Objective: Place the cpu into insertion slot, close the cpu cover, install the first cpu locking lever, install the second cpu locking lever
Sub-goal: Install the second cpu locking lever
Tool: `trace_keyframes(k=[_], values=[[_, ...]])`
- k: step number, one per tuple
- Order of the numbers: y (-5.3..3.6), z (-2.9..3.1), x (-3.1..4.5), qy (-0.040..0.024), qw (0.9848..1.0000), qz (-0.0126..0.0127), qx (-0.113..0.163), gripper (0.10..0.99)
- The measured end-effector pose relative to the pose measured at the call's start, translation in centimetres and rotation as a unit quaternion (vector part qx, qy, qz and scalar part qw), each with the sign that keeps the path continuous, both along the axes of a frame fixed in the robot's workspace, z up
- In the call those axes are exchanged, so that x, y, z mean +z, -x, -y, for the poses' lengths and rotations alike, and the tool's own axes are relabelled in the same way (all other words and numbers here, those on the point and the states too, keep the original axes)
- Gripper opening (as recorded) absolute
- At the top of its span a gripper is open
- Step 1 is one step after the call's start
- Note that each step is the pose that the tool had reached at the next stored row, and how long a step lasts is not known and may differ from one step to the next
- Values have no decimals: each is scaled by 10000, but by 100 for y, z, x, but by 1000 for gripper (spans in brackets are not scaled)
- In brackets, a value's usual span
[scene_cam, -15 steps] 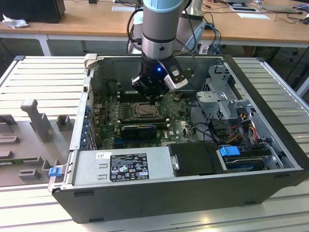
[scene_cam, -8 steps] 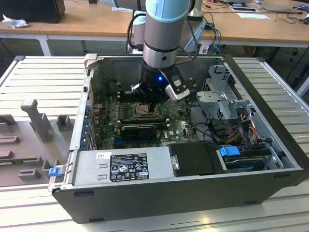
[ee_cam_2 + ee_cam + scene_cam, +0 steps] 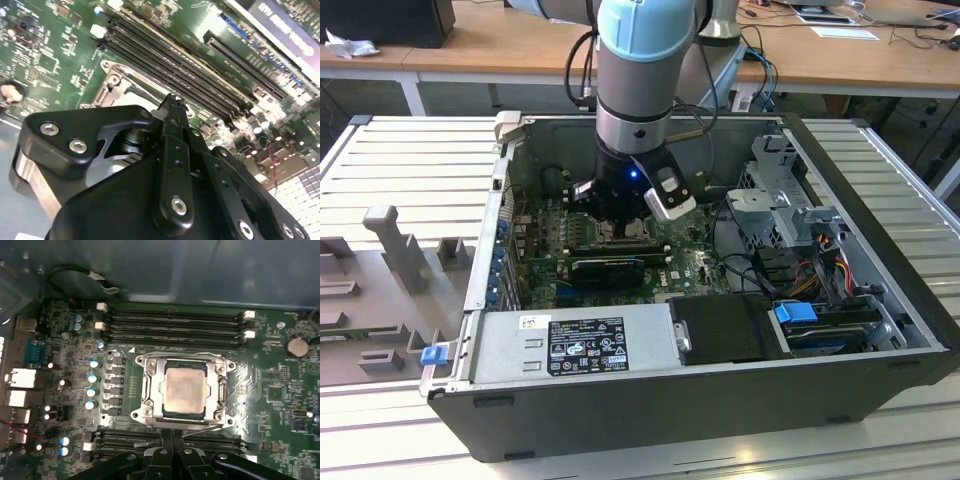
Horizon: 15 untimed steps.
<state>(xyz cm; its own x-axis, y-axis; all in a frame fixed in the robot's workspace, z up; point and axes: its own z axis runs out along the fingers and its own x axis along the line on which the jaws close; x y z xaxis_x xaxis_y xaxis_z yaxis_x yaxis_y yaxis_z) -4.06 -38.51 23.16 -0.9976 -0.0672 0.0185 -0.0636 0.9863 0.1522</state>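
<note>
1. Wooden desks stand behind the work place, and in front of them an open computer case [image 3: 880, 330] lies on a ribbed metal table [image 3: 410, 160], with the green motherboard [image 3: 260, 390] on its floor.

2. We take the insertion slot [image 3: 182, 390] as our landmark. The cpu [image 3: 184, 390] already lies flat inside it, with the silvery top up.

3. The cpu cover [image 3: 150, 390] seems to be folded down around the cpu; its frame lies flat on the slot. So we judge that the step in hand is a locking lever.

4. A thin metal lever [image 3: 200, 429] lies along the slot edge that is nearest to the gripper [image 3: 172, 436].

5. To do this step well, we think the push must go on the lever end only, down and then sideways under its hook, with slow force. The memory slots [image 3: 175, 322] lie just beside the insertion slot, and the tips should not slide onto them.

6. The gripper's fingers [image 3: 172, 107] stand together, narrow, with no gap that we can see in both wrist views. They hold nothing. The tips are just beside the slot edge, close to the lever; whether they touch it, we cannot tell.

7. In the exterior view the arm [image 3: 640, 80] stands straight down into the case, above the insertion slot.
</note>
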Motion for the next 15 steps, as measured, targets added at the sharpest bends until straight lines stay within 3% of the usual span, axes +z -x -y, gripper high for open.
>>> trace_keyframes(k=[4, 7, 10, 13, 15], values=[[45, 4, -68, -124, 9999, 0, 59, 106], [58, 5, -154, -133, 9999, 0, 106, 106], [108, 24, -191, -195, 9997, 0, 131, 106], [170, 67, -212, -273, 9995, 1, 138, 106], [190, 140, -223, -377, 9992, 2, 140, 106]])
